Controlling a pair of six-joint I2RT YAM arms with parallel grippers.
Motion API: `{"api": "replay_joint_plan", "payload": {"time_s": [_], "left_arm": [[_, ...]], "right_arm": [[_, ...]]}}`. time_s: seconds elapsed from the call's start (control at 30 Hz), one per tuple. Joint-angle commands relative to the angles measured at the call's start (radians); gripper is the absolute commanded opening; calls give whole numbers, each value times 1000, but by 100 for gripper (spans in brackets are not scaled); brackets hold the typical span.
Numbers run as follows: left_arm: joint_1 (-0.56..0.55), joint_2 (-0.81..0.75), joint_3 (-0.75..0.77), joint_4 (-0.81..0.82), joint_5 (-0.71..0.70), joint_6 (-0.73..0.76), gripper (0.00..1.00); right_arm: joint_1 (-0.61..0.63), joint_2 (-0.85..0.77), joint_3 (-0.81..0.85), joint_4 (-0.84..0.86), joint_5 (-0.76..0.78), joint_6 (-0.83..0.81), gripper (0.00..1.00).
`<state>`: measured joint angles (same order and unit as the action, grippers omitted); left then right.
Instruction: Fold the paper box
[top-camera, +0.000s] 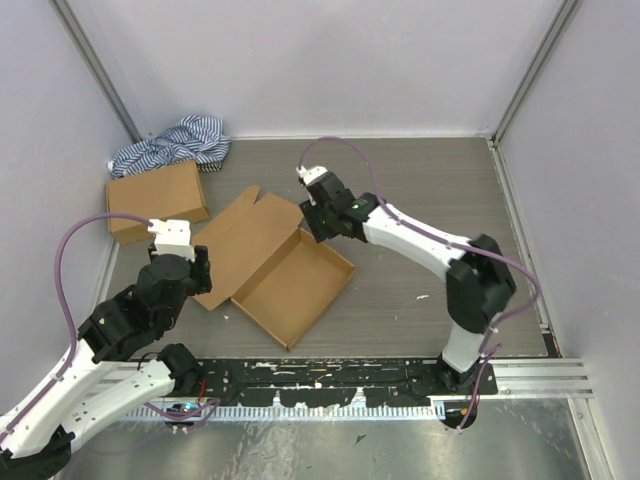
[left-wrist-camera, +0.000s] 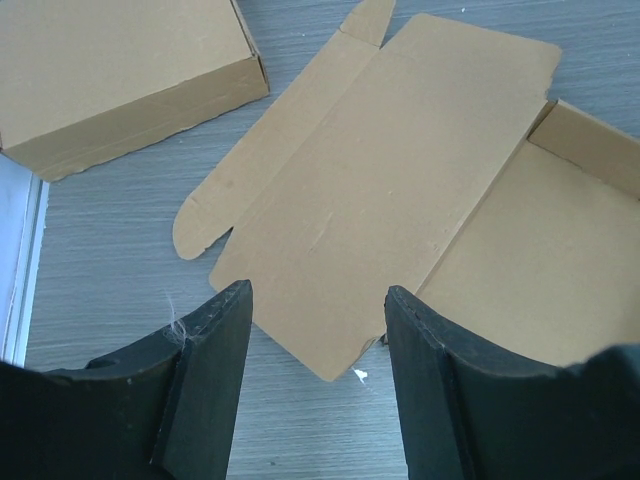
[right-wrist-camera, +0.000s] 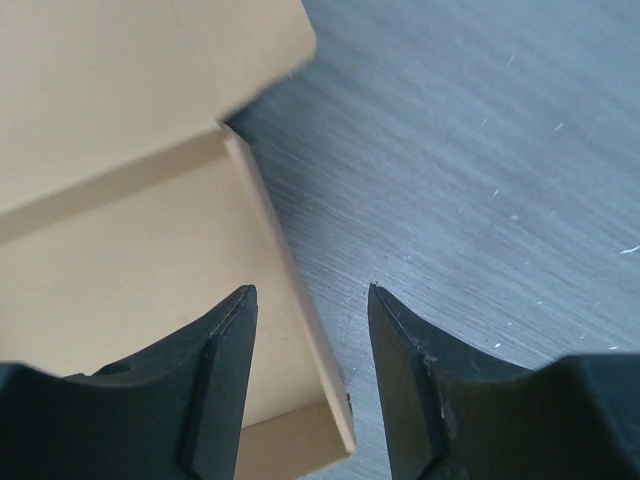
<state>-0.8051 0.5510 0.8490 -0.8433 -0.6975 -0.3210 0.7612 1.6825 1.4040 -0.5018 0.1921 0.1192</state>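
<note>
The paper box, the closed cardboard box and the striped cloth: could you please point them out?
paper box (top-camera: 294, 288), top view, tray floor.
closed cardboard box (top-camera: 155, 196), top view, top face.
striped cloth (top-camera: 176, 143), top view, middle folds.

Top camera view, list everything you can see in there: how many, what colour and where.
Plain brown cardboard mailer paper box: one, brown, table centre, tray walls up, lid lying open and flat toward the left rear.
Closed brown cardboard box: one, brown, left rear, apart from the lid.
Striped cloth: one, blue and white, crumpled in the far left corner.
Wood-grain table: one, grey.
Left gripper: one, black fingers, open, over the lid's near edge.
Right gripper: one, black fingers, open, over the tray's side wall near the lid.
</note>
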Motion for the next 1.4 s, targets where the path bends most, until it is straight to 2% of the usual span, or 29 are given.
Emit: {"api": "replay_joint_plan", "payload": {"time_s": [0.0, 0.53, 0.57, 0.6, 0.67, 0.7, 0.9, 0.97, 1.1, 1.2, 1.37], "left_arm": [[4, -8, -12, 13, -13, 4, 62], [5, 14, -7, 13, -12, 7, 62], [6, 16, -7, 13, -12, 7, 62], [6, 18, -6, 14, -13, 7, 62], [6, 21, -5, 13, -12, 7, 62], [6, 21, -5, 15, -13, 6, 63], [7, 23, -7, 14, -15, 5, 63], [8, 26, -5, 13, -14, 6, 63], [10, 41, -4, 14, -7, 9, 63], [11, 51, -1, 14, -1, 12, 63], [14, 44, -2, 14, -6, 10, 63]], "right_arm": [[-8, 72, 16, 0, 37, -51, 53], [-7, 202, -6, 12, -60, -10, 50], [-7, 213, -5, 11, -61, -6, 47], [-8, 222, -3, 10, -61, 2, 39], [-12, 233, -1, -4, -49, 21, 7], [-16, 231, -4, -18, -32, 35, 2], [-74, 84, -147, -99, 124, 151, 1], [-128, 6, -229, -78, 88, 192, 1], [-271, -124, -341, 12, -78, 228, 1], [-341, -104, -309, 46, -70, 240, 1], [-334, 87, -138, 76, -104, 245, 1]]}}
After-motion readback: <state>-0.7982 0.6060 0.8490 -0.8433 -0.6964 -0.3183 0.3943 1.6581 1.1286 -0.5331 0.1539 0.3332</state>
